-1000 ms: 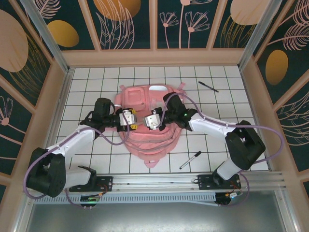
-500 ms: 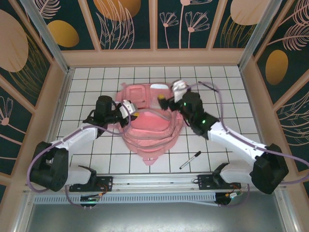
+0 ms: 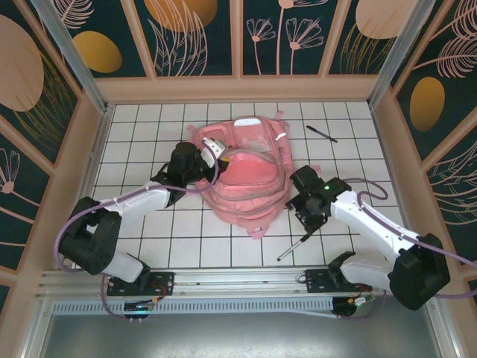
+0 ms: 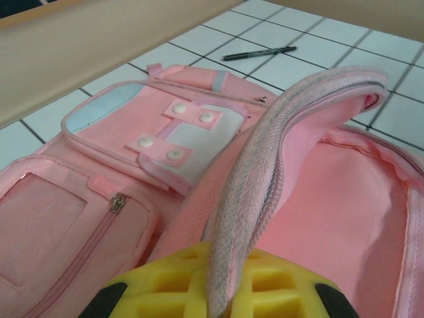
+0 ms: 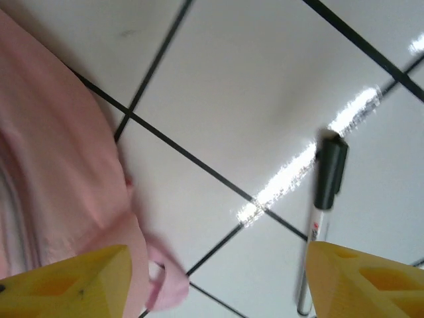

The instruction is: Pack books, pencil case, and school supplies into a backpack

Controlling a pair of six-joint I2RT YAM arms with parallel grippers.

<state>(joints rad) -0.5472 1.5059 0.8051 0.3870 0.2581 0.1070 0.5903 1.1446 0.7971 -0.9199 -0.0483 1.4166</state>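
Two grippers head our list. The left gripper (image 4: pixel 222 295), yellow-fingered, is clamped tight on the raised zip rim of the backpack (image 3: pixel 246 175). We see just the tops of its fingers, as the lower edge of the left wrist view cuts off the rest. The right gripper (image 5: pixel 212 285) has its two yellow fingers spread wide with nothing between them. We see just their tips, at the lower corners of its wrist view.

One backpack, soft pink fabric, lies flat at the middle of the counter (image 3: pixel 149 239) with its main mouth agape.
- Rim: bound in pale woven mesh, with a grey zip track.
- Lining: smooth pink. The lifted rim hides the depth of the bag, so we cannot tell what it contains.
- Front: a flap with white press studs, a pale blue panel, and a zipped pocket with a small metal puller.

One pen with whitish barrel (image 5: pixel 318 225), slim with a black cap, lies on the counter under the right gripper, near the bag's near right corner and apart from it. Its red print is too small to read and its lower end is blurred.

One black pen (image 3: pixel 321 133), slim, lies on the counter beyond the bag's far right corner, well apart from both grippers.

One counter, glossy white square tiles with dark grid lines.
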